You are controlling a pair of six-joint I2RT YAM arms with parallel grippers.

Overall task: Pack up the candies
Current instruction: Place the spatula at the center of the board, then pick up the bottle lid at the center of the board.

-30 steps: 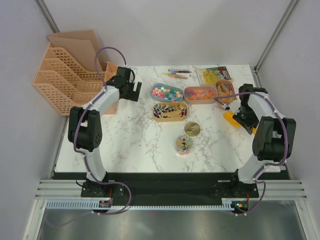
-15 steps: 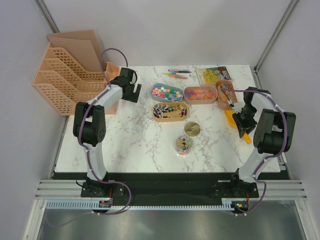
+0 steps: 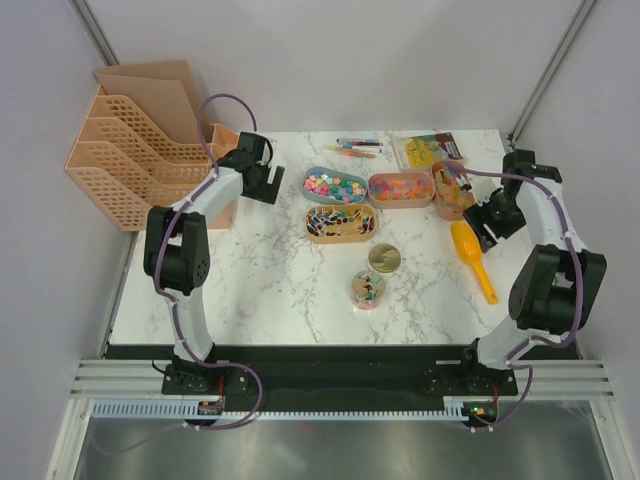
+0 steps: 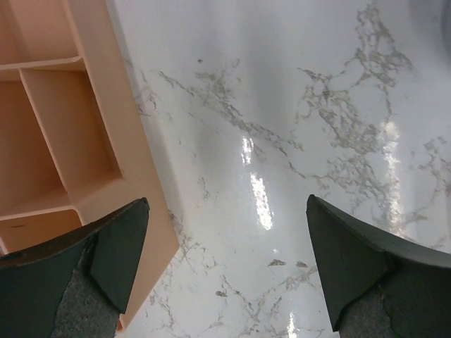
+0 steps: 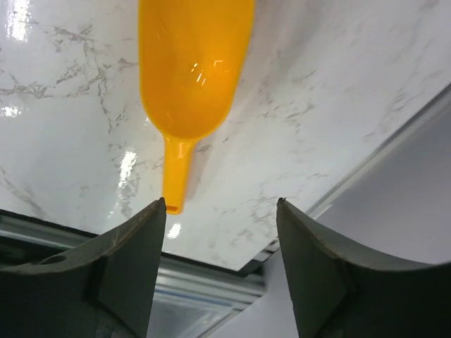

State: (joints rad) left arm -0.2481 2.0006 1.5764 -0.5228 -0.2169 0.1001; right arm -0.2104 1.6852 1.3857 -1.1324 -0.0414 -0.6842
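Two end effectors, both spread and holding nothing. The right end effector [image 5: 222,211] hangs just above the yellow scoop [image 5: 190,63], which lies loose on the table [image 5: 63,141]. The candies [image 3: 335,186] sit in trays to its left, between it and the left end effector [image 4: 229,211]. More candies are in the small jar [image 3: 367,289].

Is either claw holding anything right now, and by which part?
Nothing is held. Both the left gripper and the right gripper are open and empty; the yellow scoop lies free on the table.
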